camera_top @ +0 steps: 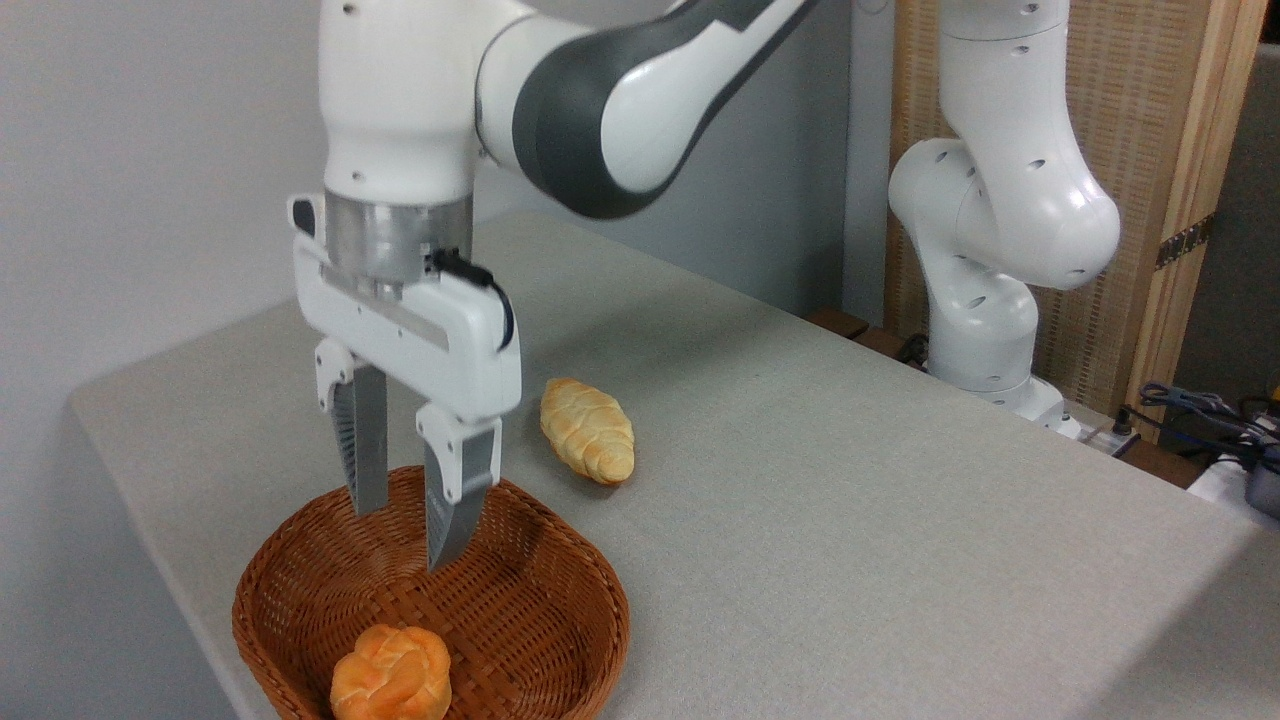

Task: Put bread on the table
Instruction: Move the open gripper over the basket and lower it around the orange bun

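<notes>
We see the gripper [408, 535] hanging over the wicker basket [545, 640] with its fingers spread apart and nothing between them. The bread [391, 676] lies inside the basket against its near rim, at the table's [850, 500] near-left edge. A braided loaf [587, 429] rests on the table just beyond the basket.

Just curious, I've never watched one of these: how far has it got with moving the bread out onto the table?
Nothing looks done: the bread lies in the wicker basket. In hand: the open, empty pincer hangs over the basket, behind the bun. Left: grasp it, lift it, set it on the table, where a braided loaf lies.
</notes>
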### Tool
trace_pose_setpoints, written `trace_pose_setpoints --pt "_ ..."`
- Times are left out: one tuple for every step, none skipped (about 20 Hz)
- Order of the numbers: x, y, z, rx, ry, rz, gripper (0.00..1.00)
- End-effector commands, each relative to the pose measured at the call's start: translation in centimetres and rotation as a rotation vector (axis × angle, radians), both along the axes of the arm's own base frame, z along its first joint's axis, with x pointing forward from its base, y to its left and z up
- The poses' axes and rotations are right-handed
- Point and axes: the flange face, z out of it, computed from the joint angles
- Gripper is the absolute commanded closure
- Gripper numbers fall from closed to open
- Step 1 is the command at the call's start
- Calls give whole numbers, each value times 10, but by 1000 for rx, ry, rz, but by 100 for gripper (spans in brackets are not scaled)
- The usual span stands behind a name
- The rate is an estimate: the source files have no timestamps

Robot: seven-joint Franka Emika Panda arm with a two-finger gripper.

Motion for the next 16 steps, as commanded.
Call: trace_pose_setpoints --pt "13 13 -23 23 -15 9 0" --pt "15 13 -26 25 -18 8 0" --pt "20 15 -34 29 -25 12 0" --pt "22 16 -36 32 -33 14 0" --pt "25 22 -42 34 -44 25 0" --pt "28 22 -46 36 -50 27 0" --pt "29 22 -48 37 -52 27 0" --pt "31 22 -54 40 -50 26 0" --pt "32 23 -56 41 -52 27 0" --pt "35 23 -61 44 -64 27 0" --pt "36 25 -63 46 -69 30 0" --pt "39 28 -69 49 -77 34 0" --pt "40 28 -73 51 -76 33 0" --pt "42 27 -80 53 -75 33 0" --pt "43 27 -82 54 -73 33 0" --pt "44 27 -89 57 -70 32 0"
